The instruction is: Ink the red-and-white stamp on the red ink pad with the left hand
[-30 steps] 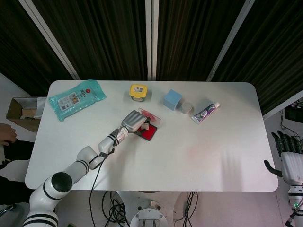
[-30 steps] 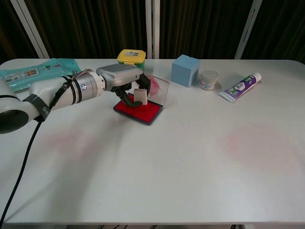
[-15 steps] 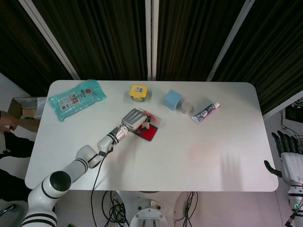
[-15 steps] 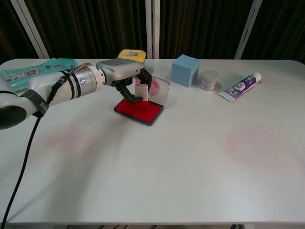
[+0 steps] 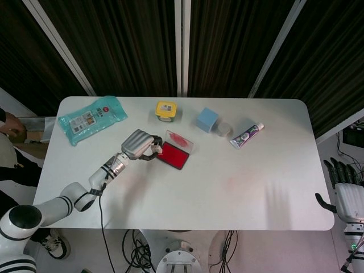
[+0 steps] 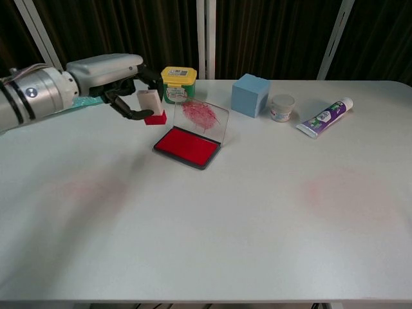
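Since 1 s ago the left hand (image 6: 119, 84) has lifted off the red ink pad (image 6: 187, 147) and pulled back toward the robot's left, taking the red-and-white stamp (image 6: 150, 107) w/ it; it had been right over the pad, stamp down among the fingers. Now the stamp hangs in the air left of the pad, clear of it, upright, red base down, white body pinched betw. thumb and fingers.

Chest view shows the grip well. In the head view the hand (image 5: 139, 144) covers most of the stamp; only a small white-and-red bit shows at its right edge. Whether ink is on the stamp face can't be told, as the underside is hidden.

Pad lies open on the table (image 6: 257, 219), clear lid (image 6: 206, 118) tilted up behind it w/ red smears.

Right hand (image 5: 344, 187) shows only in the head view, at the far right edge off the table, partly cut off; fingers look spread and upright, holding nothing.

Behind the pad: yellow-lidded jar (image 6: 178, 83), blue cube (image 6: 250, 94), small white pot (image 6: 282, 107), purple-and-white tube (image 6: 324, 118). Teal wipes pack (image 5: 91, 118) sits at the far left, mostly hidden by the arm in the chest view.
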Controlling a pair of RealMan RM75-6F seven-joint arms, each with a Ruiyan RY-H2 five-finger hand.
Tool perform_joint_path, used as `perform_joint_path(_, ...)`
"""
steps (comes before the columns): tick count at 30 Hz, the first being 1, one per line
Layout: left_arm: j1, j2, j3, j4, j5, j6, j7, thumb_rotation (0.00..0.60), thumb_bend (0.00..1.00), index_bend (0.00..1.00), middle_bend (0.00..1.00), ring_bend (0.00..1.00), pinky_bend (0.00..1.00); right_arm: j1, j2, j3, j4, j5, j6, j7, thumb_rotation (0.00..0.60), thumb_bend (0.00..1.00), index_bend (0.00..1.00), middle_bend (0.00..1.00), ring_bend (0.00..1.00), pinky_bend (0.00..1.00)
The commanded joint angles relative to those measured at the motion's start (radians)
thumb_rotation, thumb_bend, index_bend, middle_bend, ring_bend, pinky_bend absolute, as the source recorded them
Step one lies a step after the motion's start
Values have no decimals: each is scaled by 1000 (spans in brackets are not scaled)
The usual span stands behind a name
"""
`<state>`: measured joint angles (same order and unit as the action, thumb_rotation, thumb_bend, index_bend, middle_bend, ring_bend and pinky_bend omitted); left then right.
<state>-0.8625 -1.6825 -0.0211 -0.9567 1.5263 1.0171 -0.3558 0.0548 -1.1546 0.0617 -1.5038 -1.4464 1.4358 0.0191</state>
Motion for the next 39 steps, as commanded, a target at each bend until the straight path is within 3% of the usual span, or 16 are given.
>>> perform_joint_path(1,143,94,87,-118,3,102,77,600,444,602,612,1000,1000,4,-3,1,1,-3,-2,-1,600,177,0,0,0,0)
perform_joint_path(4,205,86,136,-98,30,144,90,600,447,609,619,1000,1000,6,-7,-4,1,-17,0,-5,600,176,0,0,0,0)
perform_joint_path(8,254,60,165,-48,43,156,89,600,446,609,619,1000,1000,6,-7,-7,-5,-23,4,-16,600,177,0,0,0,0)
perform_joint_path(28,308,-35,166,139,93,151,33,600,434,571,585,1000,1000,-1,2,-9,-24,-19,12,-44,600,176,0,0,0,0)
perform_joint_path(31,312,-41,168,153,103,152,29,600,429,542,558,1000,1000,0,3,-8,-23,-17,11,-44,600,176,0,0,0,0)
perform_joint_path(36,312,-41,175,158,120,151,32,600,406,389,466,1000,1000,0,3,-9,-23,-15,9,-45,600,176,0,0,0,0)
perform_joint_path(39,312,-39,171,156,124,152,32,600,404,368,446,1000,1000,0,2,-9,-22,-15,8,-44,600,176,0,0,0,0)
